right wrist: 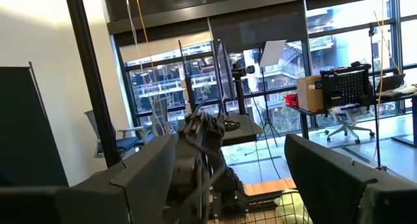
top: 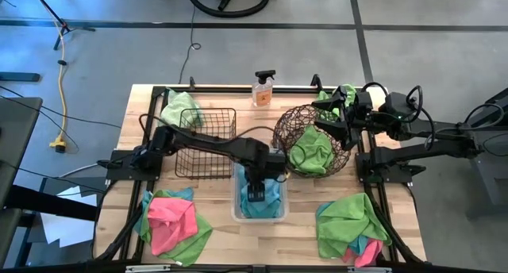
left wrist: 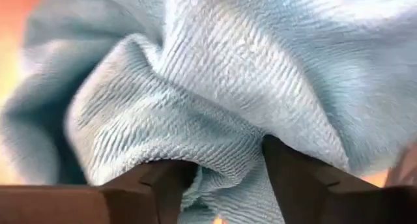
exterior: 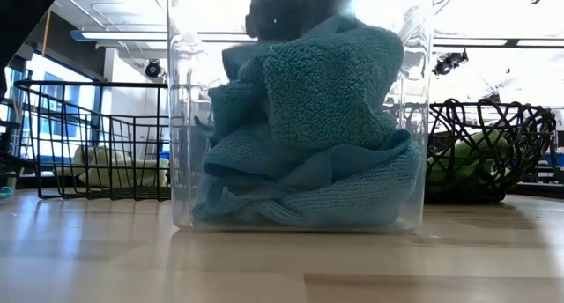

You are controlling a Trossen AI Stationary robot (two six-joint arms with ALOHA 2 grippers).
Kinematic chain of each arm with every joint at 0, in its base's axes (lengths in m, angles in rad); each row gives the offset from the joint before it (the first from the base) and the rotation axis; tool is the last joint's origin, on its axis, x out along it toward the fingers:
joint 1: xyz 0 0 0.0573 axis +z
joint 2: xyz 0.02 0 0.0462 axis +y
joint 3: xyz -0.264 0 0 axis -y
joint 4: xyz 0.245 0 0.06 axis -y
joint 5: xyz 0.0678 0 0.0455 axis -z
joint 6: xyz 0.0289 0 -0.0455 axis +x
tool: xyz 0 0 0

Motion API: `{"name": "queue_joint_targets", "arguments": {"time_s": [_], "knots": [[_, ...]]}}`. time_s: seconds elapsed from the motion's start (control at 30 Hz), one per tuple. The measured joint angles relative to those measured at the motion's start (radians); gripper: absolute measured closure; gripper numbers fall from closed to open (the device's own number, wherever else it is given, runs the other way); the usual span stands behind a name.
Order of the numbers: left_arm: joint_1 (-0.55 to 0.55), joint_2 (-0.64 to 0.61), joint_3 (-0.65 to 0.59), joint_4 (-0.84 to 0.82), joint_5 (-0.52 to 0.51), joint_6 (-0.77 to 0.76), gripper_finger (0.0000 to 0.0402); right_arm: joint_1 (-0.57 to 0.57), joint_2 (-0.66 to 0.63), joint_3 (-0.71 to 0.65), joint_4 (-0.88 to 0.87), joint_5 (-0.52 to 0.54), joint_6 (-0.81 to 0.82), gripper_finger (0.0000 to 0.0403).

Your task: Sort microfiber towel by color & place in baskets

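Left gripper (top: 255, 195) lowered into the clear plastic tub (top: 236, 213), fingers (left wrist: 163, 185) apart with a fold of teal towel (left wrist: 221, 100) bunched between and over them. Cannot tell whether the fingers pinch the cloth or merely rest against it. Teal towels (exterior: 308, 136) heaped inside the tub, crumpled and piled up to near its rim, no clear long axis.

Black wire basket (top: 205, 142) just left of the tub and farther back, with a lime green towel (top: 181, 109) lying on the surface at its far left corner. Round woven basket (top: 313, 140) right of the tub and farther back, holding green towels (top: 311, 152). Right gripper (top: 327, 117) hanging over the woven basket's far rim, fingers (right wrist: 326, 168) spread wide, nothing between them.

Mixed pile of pink, green and teal towels (top: 173, 224) on the surface left of the tub. Second pile, mostly green (top: 351, 225), right of the tub. Spray bottle (top: 263, 89) upright at the surface's far edge, behind the tub.
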Motion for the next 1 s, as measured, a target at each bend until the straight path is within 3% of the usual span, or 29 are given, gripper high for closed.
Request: {"name": "queue_joint_targets", "arguments": {"time_s": [0.2,0.6,0.8,1.0], "knots": [[0.030,-0.078,0.000,-0.011,0.003,0.001,0.0187,0.000,0.000,0.000,0.000,0.008,0.000,0.0116],[0.078,-0.267,-0.001,-0.054,-0.008,-0.013,0.0186,0.000,0.000,0.000,0.000,0.009,0.000,0.0116],[0.077,-0.442,-0.089,0.242,-0.091,-0.025,0.0186,0.000,0.000,0.000,0.002,0.009,0.007,0.0116],[0.070,-0.626,-0.328,0.561,-0.092,-0.059,0.0186,0.000,0.000,0.000,0.011,0.010,0.030,0.0116]]}}
